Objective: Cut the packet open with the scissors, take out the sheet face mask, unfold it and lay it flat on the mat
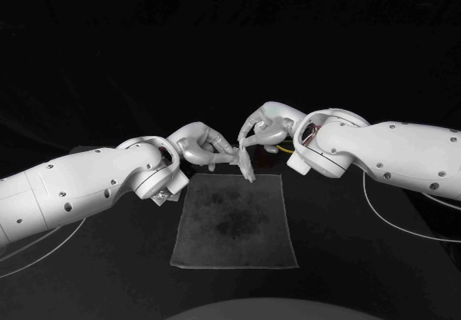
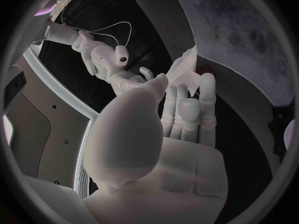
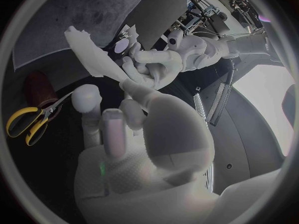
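Observation:
A white folded sheet mask (image 1: pixel 247 167) hangs over the far edge of the grey mat (image 1: pixel 234 230), held between both hands. My left hand (image 1: pixel 204 151) grips it from the left with its fingertips (image 2: pixel 201 84) on the sheet mask (image 2: pixel 186 68). From the right, my right hand (image 1: pixel 259 130) pinches the upper part of the mask (image 3: pixel 87 55), and a narrow strip dangles down toward the mat. The yellow-handled scissors (image 3: pixel 30 125) lie on the table behind the right hand (image 3: pixel 134 149), with their handles (image 1: pixel 284 148) just visible.
A dark red object (image 3: pixel 39 87) lies beside the scissors on the black table; I cannot tell what it is. The grey mat (image 3: pixel 74 15) stretches from under the hands toward me.

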